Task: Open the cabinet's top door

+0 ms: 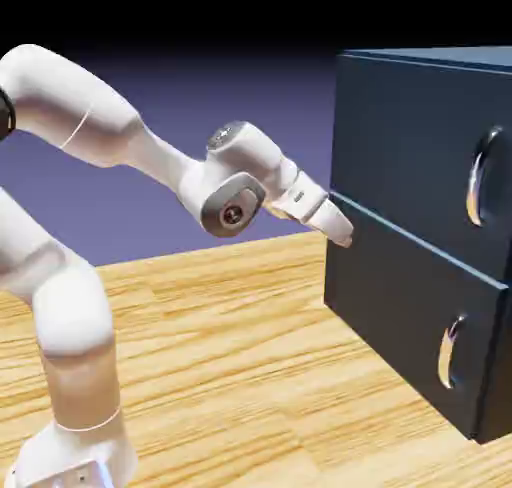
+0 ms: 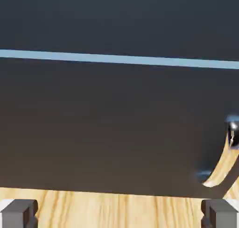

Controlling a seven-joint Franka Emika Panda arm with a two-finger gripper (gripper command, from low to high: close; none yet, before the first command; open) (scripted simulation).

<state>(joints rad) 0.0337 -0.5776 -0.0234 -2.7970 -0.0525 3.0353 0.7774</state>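
Observation:
The dark navy cabinet (image 1: 420, 306) stands at the exterior view's right. Its top door (image 1: 420, 136) is shut flush, and its curved silver handle (image 1: 483, 176) sits near the far right edge. My gripper (image 1: 342, 233) hovers just off the cabinet front's far left edge, level with the seam between the two panels and well left of the handle. It is open, with nothing between its fingers. In the hand view the grey fingertips (image 2: 18, 214) stand far apart at the bottom. The top door (image 2: 116, 21) lies above a pale seam line (image 2: 116, 59).
Below the seam is the lower panel (image 1: 400, 316) with its own silver handle (image 1: 450, 351), which also shows as the curved handle (image 2: 228, 152) at the hand view's right. The wooden table (image 1: 230, 356) stretches under the arm and in front of the cabinet.

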